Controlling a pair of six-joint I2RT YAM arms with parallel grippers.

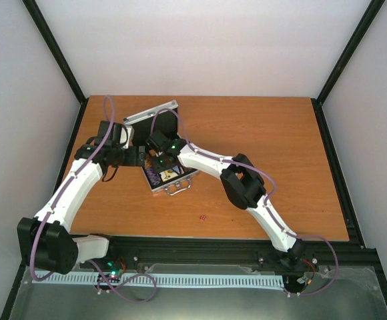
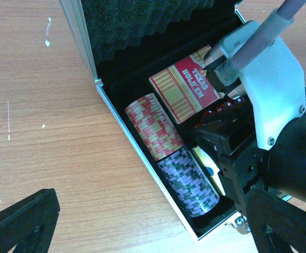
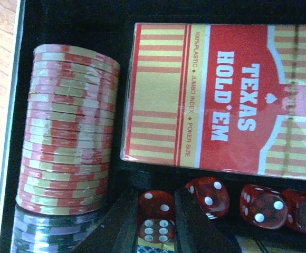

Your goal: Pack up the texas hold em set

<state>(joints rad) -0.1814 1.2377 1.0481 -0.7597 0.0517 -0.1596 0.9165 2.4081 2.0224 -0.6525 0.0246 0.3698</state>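
Observation:
The silver briefcase [image 1: 177, 188] lies open, with its foam-lined lid [image 1: 152, 112] tilted back. Inside lie a red chip stack [image 3: 66, 132], a purple-green chip stack [image 2: 190, 182], the red Texas Hold'em deck [image 3: 221, 95] and the blue-yellow deck [image 2: 208, 168]. My right gripper [image 3: 155, 229] reaches down into the case and is opening around a red die [image 3: 155, 216] in the dice slot. Three more dice [image 3: 261, 203] sit to its right. My left gripper [image 2: 147, 232] hangs open just left of the case, over the table, with nothing between its fingers [image 2: 21, 221].
One loose red die [image 1: 203, 217] lies on the wooden table [image 1: 280, 147] in front of the case. In the left wrist view the right arm's white wrist [image 2: 269, 79] covers the case's right half. Black frame posts rim the table.

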